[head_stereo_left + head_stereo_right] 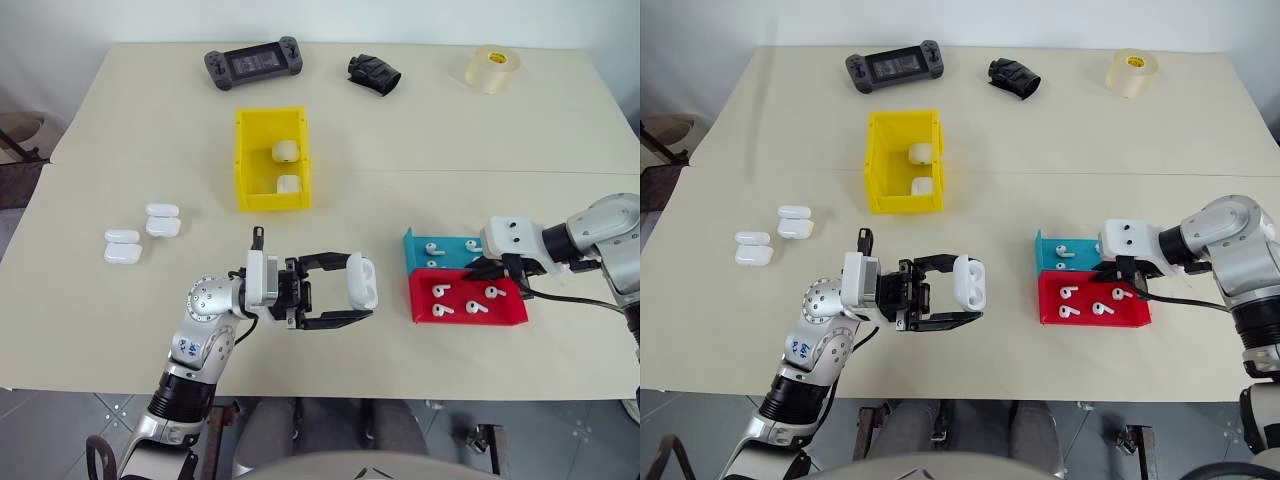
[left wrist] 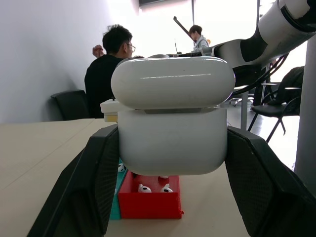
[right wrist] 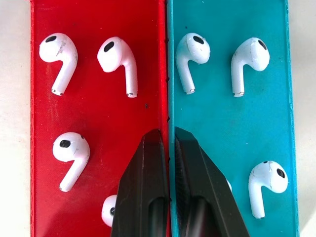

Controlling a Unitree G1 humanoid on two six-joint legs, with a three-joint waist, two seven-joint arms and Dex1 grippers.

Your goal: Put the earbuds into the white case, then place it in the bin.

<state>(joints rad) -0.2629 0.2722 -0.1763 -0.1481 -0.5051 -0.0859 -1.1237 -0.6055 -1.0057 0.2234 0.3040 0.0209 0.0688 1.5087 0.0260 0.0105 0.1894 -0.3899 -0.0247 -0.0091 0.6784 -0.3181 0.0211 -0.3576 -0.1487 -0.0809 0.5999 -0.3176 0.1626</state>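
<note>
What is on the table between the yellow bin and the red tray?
Nothing. In the left eye view, bare table runs from the yellow bin to the red tray. The blue tray sits beside the red tray, off to one side.

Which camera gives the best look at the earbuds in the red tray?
The right wrist view: the earbuds lie large and sharp on the red tray. Both eye views show them as small white specks; the left wrist view catches two, distant.

There are five white cases (image 1: 361,283) and eight earbuds (image 3: 117,63). There is one bin (image 1: 252,190) and two trays (image 1: 470,312).
</note>
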